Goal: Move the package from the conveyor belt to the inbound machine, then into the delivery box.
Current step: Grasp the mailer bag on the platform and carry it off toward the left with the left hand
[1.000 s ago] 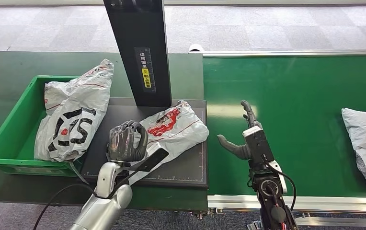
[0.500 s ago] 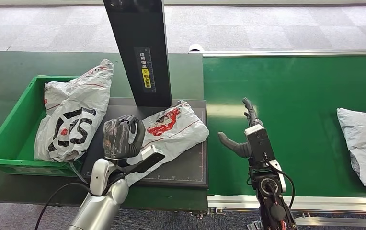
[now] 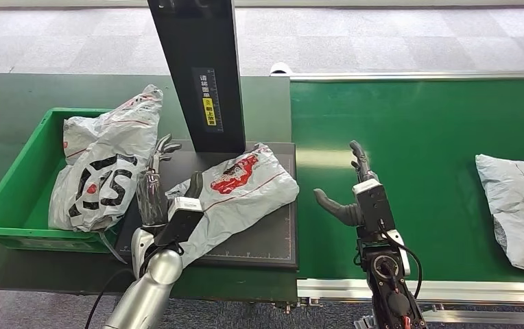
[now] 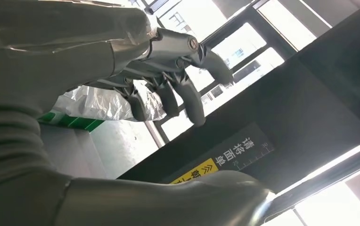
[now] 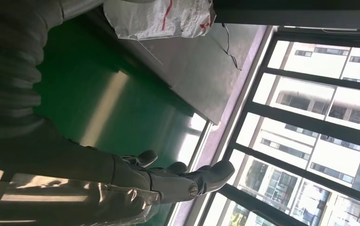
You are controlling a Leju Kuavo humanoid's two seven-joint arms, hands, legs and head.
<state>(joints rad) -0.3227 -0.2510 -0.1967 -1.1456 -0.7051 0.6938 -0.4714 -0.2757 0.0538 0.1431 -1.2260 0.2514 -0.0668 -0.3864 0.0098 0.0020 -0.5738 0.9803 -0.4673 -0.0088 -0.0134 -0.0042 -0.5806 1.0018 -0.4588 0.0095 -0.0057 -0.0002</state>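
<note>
A dark green table (image 3: 12, 96) is sitting on the left and a bright green conveyor belt (image 3: 417, 123) is running along the right, with grey carpet tiles (image 3: 383, 41) lying beyond them. A black scanner pad (image 3: 266, 236) is resting on the table beside the belt, and a black post (image 3: 201, 62) with a yellow label is standing at its back edge, its top cut off by the frame. A grey package (image 3: 245, 188) with red print is lying on the pad, one end beside the foot of the post. The left hand (image 3: 156, 192) is hovering upright at the package's near end, fingers apart and holding nothing; whether it is touching the package is hard to tell. A green box (image 3: 19, 185) is sitting left of the pad, holding another grey bag (image 3: 105, 164) that is leaning over its rim. The right hand (image 3: 352, 195) is hanging over the belt with fingers spread, empty. A third bag (image 3: 516, 205) is lying on the belt at the far right, partly cut off. In the right wrist view, tall windows (image 5: 319, 127) are showing buildings outside.
</note>
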